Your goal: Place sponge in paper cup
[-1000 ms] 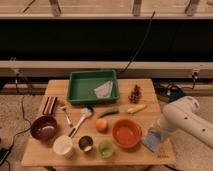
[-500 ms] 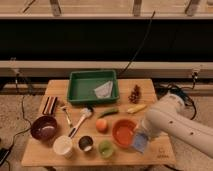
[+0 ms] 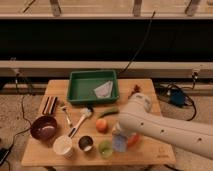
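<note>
Sponge (image 3: 120, 144) now hangs at the tip of the arm (image 3: 165, 131), above the front part of the tabletop (image 3: 35, 153), just right of the green cup (image 3: 105, 148). Over the last second it has travelled left with the arm, from the right front corner across the orange bowl (image 3: 134, 140), which the arm now mostly hides. Since it crossed that bowl instead of sliding round it, I judge that the end effector (image 3: 120, 136) is clenched on the sponge and carrying it, though the grip itself is too small to make out.

For the task this means pick-up is done and transport is roughly halfway. The paper cup (image 3: 63, 146) stands further left in the same front row, with the metal cup (image 3: 86, 144) and the green cup between it and the sponge. The carry probably has to pass over both before lowering.

The sponge is a pale blue, flat, soft-looking block, close to the cups in size, so it may need to go in edgewise or be squeezed. The paper cup is cream, round and open-topped, light enough to tip if nudged. Its neighbours are a dark, shiny cup and a small green one.

Elsewhere lie an orange fruit (image 3: 102, 125), a dark bowl (image 3: 44, 127) and a green tray (image 3: 80, 92) holding a pale cloth (image 3: 103, 90).
</note>
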Robot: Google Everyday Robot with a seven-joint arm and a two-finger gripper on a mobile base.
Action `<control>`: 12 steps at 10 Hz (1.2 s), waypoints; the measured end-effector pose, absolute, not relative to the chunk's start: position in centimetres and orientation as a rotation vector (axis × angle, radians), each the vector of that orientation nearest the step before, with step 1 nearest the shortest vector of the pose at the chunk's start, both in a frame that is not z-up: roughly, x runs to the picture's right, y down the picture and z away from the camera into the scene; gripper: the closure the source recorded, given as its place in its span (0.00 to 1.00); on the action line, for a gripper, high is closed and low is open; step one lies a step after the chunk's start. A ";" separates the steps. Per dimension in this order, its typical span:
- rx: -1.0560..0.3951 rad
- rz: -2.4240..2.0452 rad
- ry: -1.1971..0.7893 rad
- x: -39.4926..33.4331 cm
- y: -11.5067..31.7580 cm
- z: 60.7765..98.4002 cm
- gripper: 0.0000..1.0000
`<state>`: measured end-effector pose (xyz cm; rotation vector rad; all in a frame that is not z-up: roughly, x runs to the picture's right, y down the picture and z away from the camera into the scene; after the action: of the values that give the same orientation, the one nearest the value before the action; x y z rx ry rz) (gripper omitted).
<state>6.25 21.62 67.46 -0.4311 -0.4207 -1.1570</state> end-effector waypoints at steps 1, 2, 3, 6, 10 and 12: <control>-0.418 -1.200 -0.438 4.3 21.4 67.2 0.84; -0.402 -1.254 -0.461 2.0 21.2 66.9 0.84; -0.385 -1.301 -0.490 0.4 21.1 66.7 0.84; -0.389 -1.310 -0.495 0.3 21.2 66.6 0.84; -0.387 -1.310 -0.497 0.2 21.1 66.7 0.84; -0.355 -1.340 -0.496 -0.9 19.8 67.1 0.84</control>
<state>-0.86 19.82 67.11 -0.3552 -0.4956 -1.3400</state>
